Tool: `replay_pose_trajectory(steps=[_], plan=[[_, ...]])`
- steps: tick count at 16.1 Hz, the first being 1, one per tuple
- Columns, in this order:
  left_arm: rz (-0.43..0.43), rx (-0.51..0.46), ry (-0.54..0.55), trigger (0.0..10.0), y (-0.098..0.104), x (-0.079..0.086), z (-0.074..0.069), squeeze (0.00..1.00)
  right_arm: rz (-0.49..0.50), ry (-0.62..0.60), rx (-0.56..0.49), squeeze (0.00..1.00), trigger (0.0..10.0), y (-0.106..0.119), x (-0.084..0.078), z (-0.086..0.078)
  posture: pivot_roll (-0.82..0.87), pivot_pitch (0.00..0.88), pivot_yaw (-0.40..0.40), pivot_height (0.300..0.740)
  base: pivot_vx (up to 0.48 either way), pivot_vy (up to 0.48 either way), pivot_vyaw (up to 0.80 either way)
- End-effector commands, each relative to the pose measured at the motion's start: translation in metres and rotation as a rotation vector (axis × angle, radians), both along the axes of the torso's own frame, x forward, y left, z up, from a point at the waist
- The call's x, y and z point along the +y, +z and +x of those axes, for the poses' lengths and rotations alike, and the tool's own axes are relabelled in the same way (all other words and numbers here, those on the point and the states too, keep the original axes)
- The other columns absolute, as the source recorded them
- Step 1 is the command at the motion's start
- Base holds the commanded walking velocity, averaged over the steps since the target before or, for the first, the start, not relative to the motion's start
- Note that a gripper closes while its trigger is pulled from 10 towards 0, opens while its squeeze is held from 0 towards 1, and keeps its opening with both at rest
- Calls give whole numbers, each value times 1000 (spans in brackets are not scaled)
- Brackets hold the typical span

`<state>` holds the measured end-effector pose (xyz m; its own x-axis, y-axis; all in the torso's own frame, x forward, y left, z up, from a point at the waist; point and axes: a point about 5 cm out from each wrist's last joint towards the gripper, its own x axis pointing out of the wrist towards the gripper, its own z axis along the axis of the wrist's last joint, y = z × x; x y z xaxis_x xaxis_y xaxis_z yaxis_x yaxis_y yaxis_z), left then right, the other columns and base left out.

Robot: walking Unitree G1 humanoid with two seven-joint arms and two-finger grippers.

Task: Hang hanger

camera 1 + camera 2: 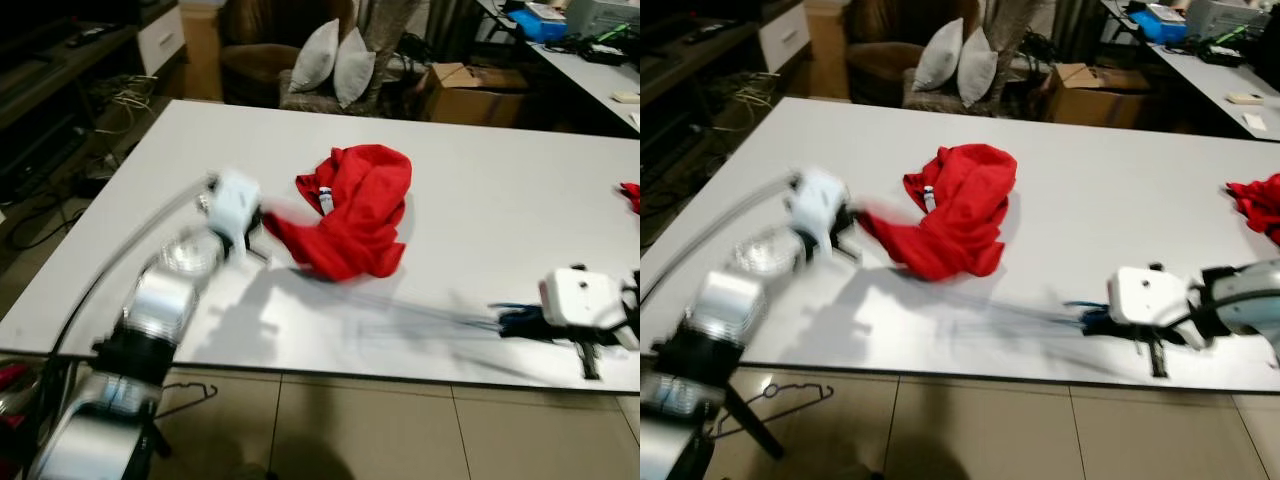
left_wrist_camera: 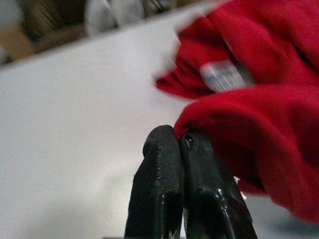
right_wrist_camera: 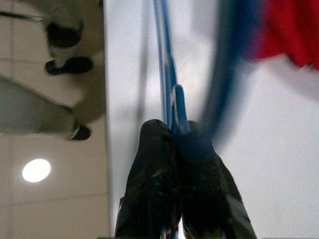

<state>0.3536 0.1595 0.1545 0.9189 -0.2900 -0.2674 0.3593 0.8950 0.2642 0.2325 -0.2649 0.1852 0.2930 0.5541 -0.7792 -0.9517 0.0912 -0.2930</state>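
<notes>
On the white table (image 1: 480, 210), toward its left side, the left gripper (image 2: 180, 142) has its two black fingers pressed together on an edge of the red garment (image 1: 355, 212), pinching a fold of the cloth; the left wrist view shows the fabric bunched just beyond the fingertips, with a small pale label on it. Its silver arm reaches in from the near left corner and looks blurred. From that pinched corner the garment stretches right into a crumpled heap lying near the middle of the table. Below the table's near edge, on the tiled floor (image 1: 400, 430), a thin dark wire hanger (image 1: 790, 400) lies by the robot's left side. Right of the heap, along the near part of the table, a blue hanger (image 3: 167, 74) lies low over the surface, smeared by motion so that its outline is hard to follow. The right gripper (image 3: 175, 130) holds it at its right end, fingers closed tight on the thin blue bar, close to the table's near edge. At the far right edge of the table lies another red cloth (image 1: 1258, 200), well apart from the first. Beyond the table stand an armchair with two grey cushions (image 1: 333, 60) and a cardboard box (image 1: 470, 92)
</notes>
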Motion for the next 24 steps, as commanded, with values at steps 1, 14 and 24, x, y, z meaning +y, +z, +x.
replay_pose_trajectory(steps=[1, 14, 24], plan=[[35, 20, 9, 10000, -8, 3, 2, 0, -19, -33, 3, 0, 10000, 7, -8, -2, -37, 0, -15, 740, 0, 0, 0], [-47, 235, -618, 10000, 0, 3, -84, 831, 361, -409, -155, 0, 10000, 43, -31, -30, -21, 0, -15, 740, 0, 0, 0], [-260, -57, -682, 10000, 70, -12, -66, 1000, 433, -539, -390, 0, 10000, 29, -2, -1, -31, 0, 8, 740, 0, 0, 0]])
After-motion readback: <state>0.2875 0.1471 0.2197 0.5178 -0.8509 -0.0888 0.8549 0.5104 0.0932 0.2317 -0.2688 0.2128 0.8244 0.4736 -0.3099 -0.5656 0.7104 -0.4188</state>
